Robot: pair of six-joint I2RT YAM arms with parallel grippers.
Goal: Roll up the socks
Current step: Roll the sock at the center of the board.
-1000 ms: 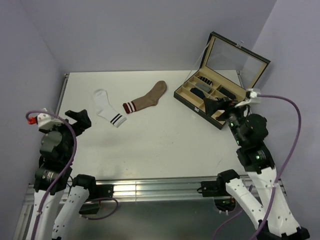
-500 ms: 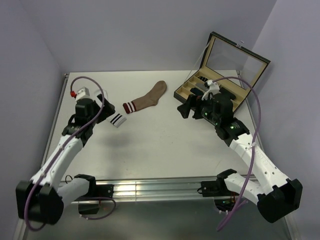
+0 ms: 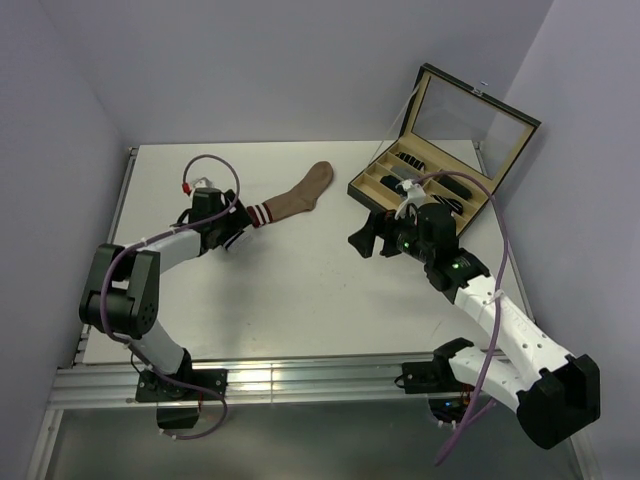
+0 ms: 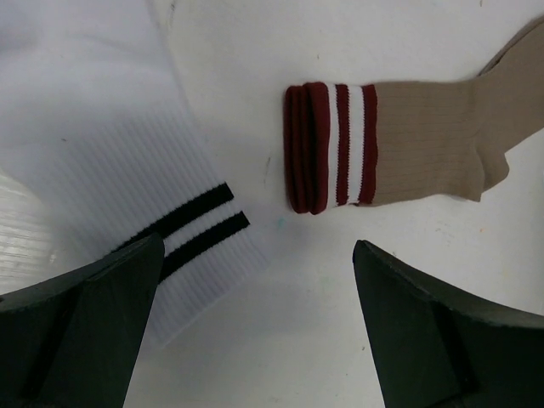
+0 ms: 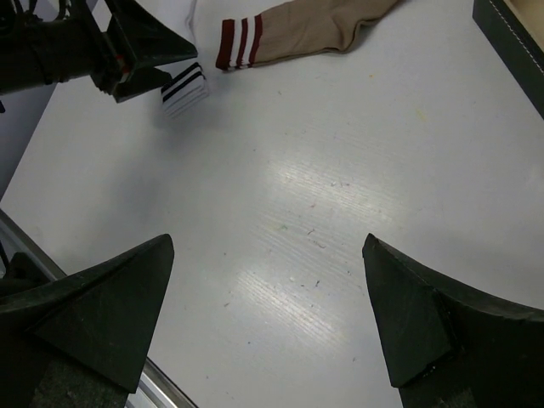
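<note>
The white sock with two dark cuff stripes lies flat at back left. The tan sock lies just right of it, its red-and-white cuff facing the white one's cuff. My left gripper hovers open over the white sock's cuff and hides most of that sock from above. In the left wrist view the left gripper straddles the cuff's corner and bare table, holding nothing. My right gripper is open over mid-table, well right of both socks; the right gripper is empty.
An open black case with compartments holding small dark rolls stands at the back right, lid up. Its corner shows close by the right arm. The table's metal front rail runs along the near edge.
Both arms swung out from the near corners. The left gripper moved right and down over the white sock's cuff; the right gripper moved left from the case toward mid-table. The socks lie where they were.
</note>
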